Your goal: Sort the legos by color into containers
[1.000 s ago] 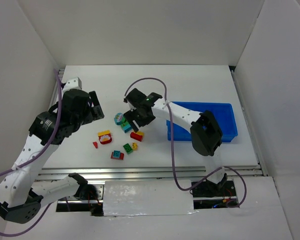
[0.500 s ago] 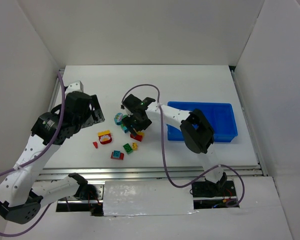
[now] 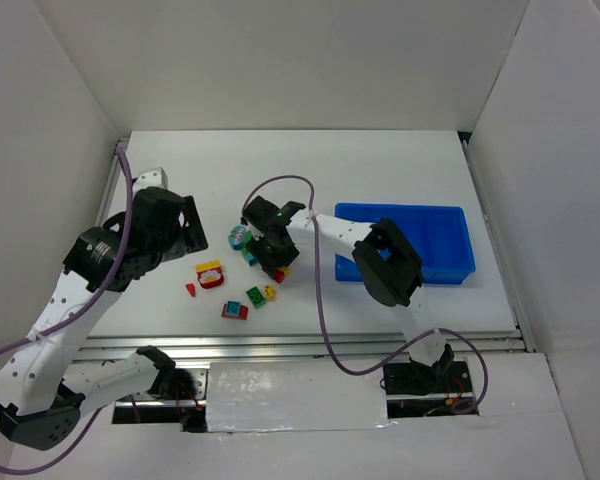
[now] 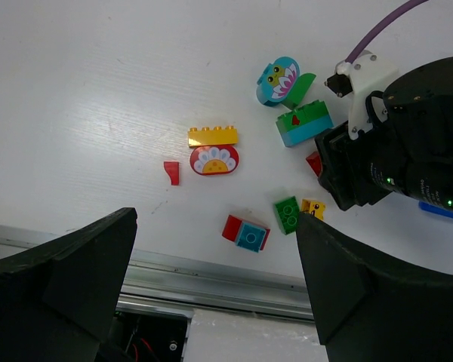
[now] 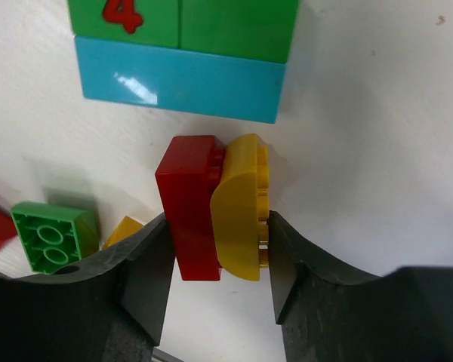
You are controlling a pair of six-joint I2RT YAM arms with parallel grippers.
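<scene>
My right gripper [image 3: 273, 262] is low over the lego pile. In the right wrist view its fingers [image 5: 147, 264] stand either side of a red-and-yellow brick [image 5: 211, 207] on the table and touch both of its sides. A green-and-teal brick [image 5: 181, 53] lies just beyond, with a green brick [image 5: 54, 234] at the left. My left gripper [image 3: 190, 225] is open and empty, high above the table [image 3: 380, 170]. Its wrist view shows a yellow brick [image 4: 212, 136], a red-and-white dome [image 4: 214, 160], a small red piece [image 4: 171, 173], a red-and-teal brick [image 4: 246, 232] and a teal flower piece [image 4: 278, 78]. The blue tray [image 3: 445, 240] stands at the right.
White walls enclose the table on three sides. A metal rail [image 3: 300, 345] runs along the near edge. The right arm's purple cable [image 3: 320, 290] loops over the table in front of the tray.
My right gripper has moved down onto the pile, and its fingers now stand around the red-and-yellow brick. The left arm has shifted slightly.
</scene>
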